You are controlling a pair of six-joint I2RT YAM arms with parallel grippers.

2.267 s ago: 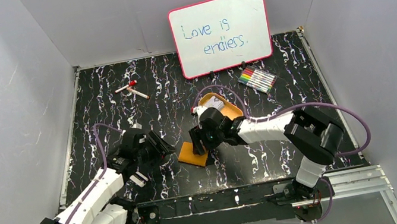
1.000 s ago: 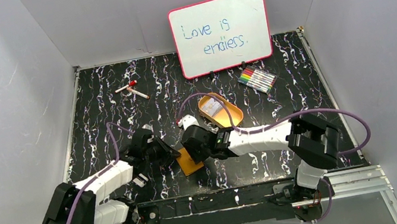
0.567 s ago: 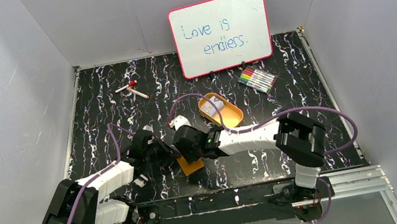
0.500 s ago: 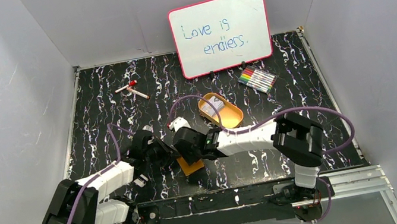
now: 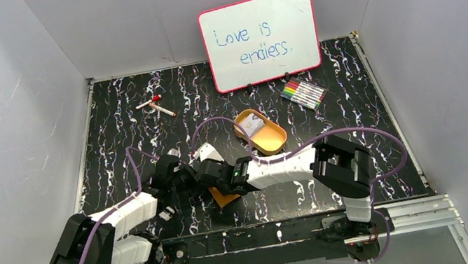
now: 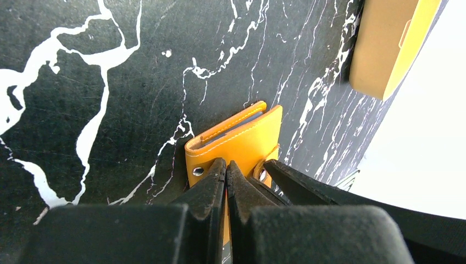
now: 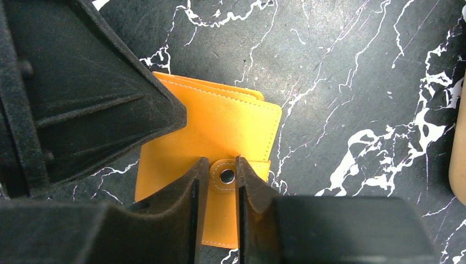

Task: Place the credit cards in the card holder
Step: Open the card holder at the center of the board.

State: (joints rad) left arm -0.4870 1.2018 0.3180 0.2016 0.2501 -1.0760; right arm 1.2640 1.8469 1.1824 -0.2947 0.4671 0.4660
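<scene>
The orange card holder (image 5: pixel 225 196) (image 6: pixel 242 140) (image 7: pixel 220 132) lies folded on the black marbled table, near the front middle. My left gripper (image 5: pixel 187 181) (image 6: pixel 226 162) is shut, pressing down on the holder's face so that a strip of orange shows between its fingers. My right gripper (image 5: pixel 205 174) (image 7: pixel 222 162) reaches in from the right. It stands narrowly open, with the holder's snap tab (image 7: pixel 227 176) between its fingertips. A pale credit card (image 5: pixel 253 125) lies in the oval yellow tray (image 5: pixel 274 141).
A whiteboard (image 5: pixel 259 37) leans on the back wall. Coloured markers (image 5: pixel 302 93) lie in front of it and a red-capped marker (image 5: pixel 154 105) lies at the back left. The tray (image 6: pixel 384 44) sits just behind and right of the holder. Grey walls enclose three sides.
My right gripper has slid left over the card holder up against the left gripper, and its jaws have narrowed round the snap tab. My left gripper has closed and come down on top of the holder.
</scene>
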